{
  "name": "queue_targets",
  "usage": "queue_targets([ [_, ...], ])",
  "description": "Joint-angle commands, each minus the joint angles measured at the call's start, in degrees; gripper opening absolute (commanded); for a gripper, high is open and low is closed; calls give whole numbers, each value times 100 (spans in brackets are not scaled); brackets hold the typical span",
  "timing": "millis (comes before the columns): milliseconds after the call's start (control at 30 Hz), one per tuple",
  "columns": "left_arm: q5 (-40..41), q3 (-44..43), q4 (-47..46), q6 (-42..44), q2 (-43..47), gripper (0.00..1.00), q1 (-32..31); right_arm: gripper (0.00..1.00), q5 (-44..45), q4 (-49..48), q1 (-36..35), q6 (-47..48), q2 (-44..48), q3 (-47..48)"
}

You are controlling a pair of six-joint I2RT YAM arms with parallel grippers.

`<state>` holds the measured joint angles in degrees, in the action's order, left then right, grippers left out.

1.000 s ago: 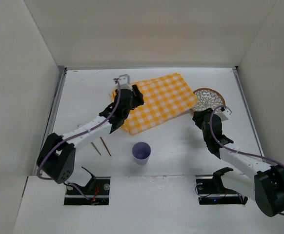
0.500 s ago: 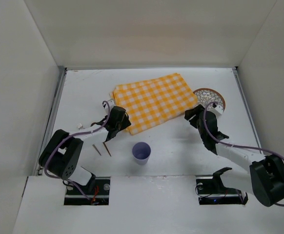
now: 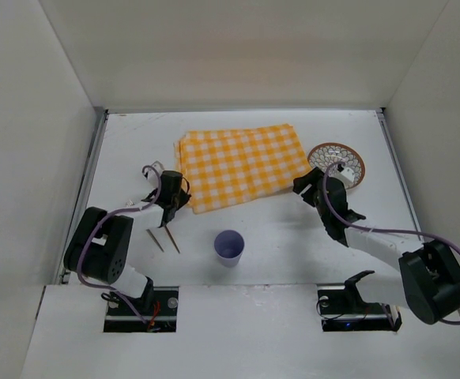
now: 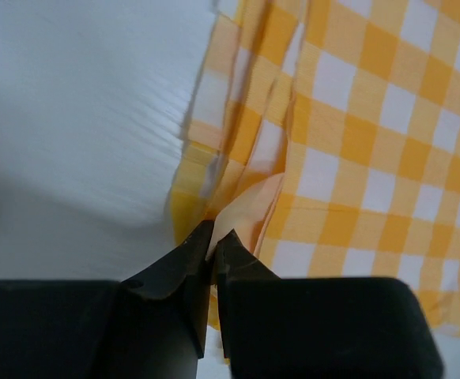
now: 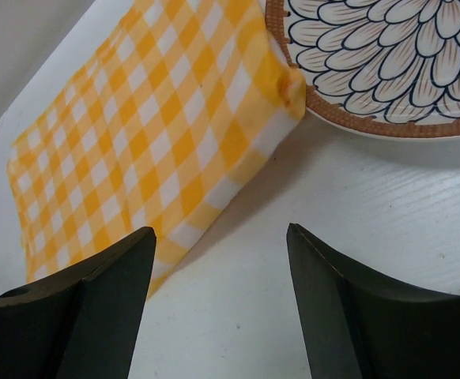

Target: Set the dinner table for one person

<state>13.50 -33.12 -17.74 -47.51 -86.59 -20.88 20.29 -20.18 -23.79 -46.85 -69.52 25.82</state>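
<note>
Checked yellow cloth (image 3: 242,166): corner pinched in our left end effector (image 4: 216,237), fingers closed on it. Our right end effector (image 5: 220,237): spread, empty; cloth's other corner and plate (image 5: 348,118) just ahead. Beneath both: worktop (image 3: 293,237). We advise dragging low and slow, so the fabric lies flat.

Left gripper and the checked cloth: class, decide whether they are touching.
Touching. The left wrist view shows the left gripper shut, with a fold of the checked cloth pinched between its tips.

left fingers (image 4: 184,268): drew back | checked cloth (image 3: 242,166): dragged, turned squarer | right fingers (image 5: 107,272): shifted left toward cloth
</note>
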Motion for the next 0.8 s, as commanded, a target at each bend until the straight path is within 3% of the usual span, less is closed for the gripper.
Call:
queue_targets([
  [0,206,61,-63,-22,230,4,335,74,-61,-311,-77,123,-141,300],
  [233,206,-220,-54,119,309,5,704,77,-148,-258,-103,124,-439,432],
  [333,258,-300,24,206,440,18,503,75,-193,-275,-112,53,-528,415],
  [467,688,-142,-19,470,1098,20,371,66,-184,-205,-25,-26,-528,388],
  [633,778,-264,488,611,1609,45,55,66,-78,-91,89,-228,-668,397],
  [700,760,-248,700,559,1671,47,-199,65,-148,-82,142,-289,-765,432],
  [767,760,-90,701,392,1663,47,-490,55,-157,-161,195,-307,-896,467],
])
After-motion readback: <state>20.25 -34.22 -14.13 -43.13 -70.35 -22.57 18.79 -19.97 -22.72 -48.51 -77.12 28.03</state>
